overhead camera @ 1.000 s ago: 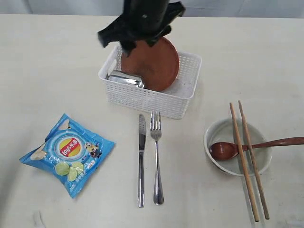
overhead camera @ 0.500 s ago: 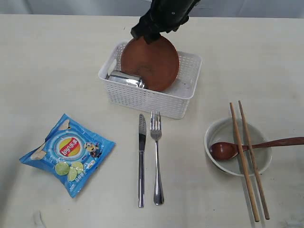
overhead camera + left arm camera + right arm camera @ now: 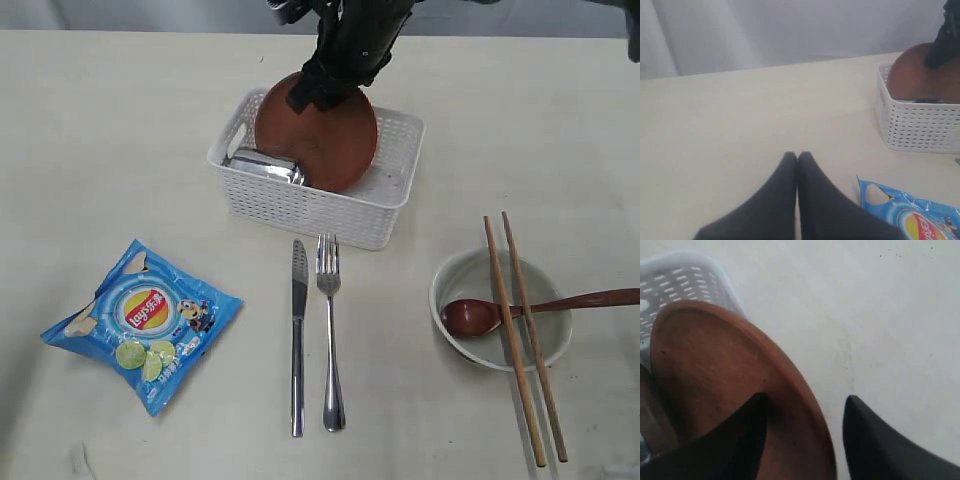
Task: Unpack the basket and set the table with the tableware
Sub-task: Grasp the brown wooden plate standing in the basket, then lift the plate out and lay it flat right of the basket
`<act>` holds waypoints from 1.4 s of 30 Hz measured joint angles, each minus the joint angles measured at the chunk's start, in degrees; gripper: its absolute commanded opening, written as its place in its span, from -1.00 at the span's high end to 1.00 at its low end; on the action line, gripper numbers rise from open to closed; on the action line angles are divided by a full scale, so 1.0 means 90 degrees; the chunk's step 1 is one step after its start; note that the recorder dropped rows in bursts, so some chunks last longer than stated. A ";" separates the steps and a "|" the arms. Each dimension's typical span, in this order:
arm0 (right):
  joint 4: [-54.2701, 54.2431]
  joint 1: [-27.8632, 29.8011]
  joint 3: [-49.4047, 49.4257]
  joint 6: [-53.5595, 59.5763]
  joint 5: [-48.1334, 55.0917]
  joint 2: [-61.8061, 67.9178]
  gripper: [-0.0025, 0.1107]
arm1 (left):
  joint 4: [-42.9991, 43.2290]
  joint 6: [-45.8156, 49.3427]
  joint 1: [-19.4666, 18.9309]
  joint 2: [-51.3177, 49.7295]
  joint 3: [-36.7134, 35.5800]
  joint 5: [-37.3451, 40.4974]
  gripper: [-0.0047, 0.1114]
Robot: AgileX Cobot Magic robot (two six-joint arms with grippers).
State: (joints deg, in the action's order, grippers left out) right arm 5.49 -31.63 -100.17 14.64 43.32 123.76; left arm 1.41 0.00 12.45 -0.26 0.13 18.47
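The white basket stands at the table's back middle. A reddish-brown plate leans upright in it beside a steel cup. My right gripper is open and straddles the plate's top rim: one finger lies over its face, the other is just outside the edge. In front of the basket lie a knife and a fork. At the right, a bowl holds a spoon, with chopsticks across it. My left gripper is shut and empty, above bare table.
A blue chip bag lies at the front left, close to my left gripper in the left wrist view, where it appears as the chip bag. The right arm reaches down from the back over the basket.
The right gripper has come down onto the plate's top rim and its jaws have begun to narrow. Nothing else has moved.
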 measured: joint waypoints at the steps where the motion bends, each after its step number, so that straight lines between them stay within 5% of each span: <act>1: 0.0000 0.0000 0.0000 0.0026 0.0000 0.0000 0.72 | 0.0000 0.0000 0.0000 0.0000 0.0000 0.0000 0.92; 3: -0.0055 0.0000 -0.0016 0.0085 0.0000 -0.0038 0.97 | 0.0000 0.0000 0.0000 0.0000 0.0000 0.0000 0.92; 33: 0.0570 0.0018 -0.0028 -0.0102 0.1006 -0.1880 0.96 | 0.0000 0.0000 0.0000 0.0000 0.0000 0.0000 0.92; 38: 0.0737 0.0645 0.0097 -0.0719 0.1490 -0.2223 0.96 | 0.0000 0.0000 0.0000 0.0000 0.0000 0.0000 0.92; 42: 0.0802 0.1754 0.0649 -0.1088 0.1526 -0.2567 0.96 | 0.0000 0.0000 0.0000 0.0000 0.0000 0.0000 0.92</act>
State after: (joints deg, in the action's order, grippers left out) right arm 12.71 -15.84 -94.33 4.85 57.05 100.66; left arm 1.41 0.00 12.45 -0.26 0.13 18.47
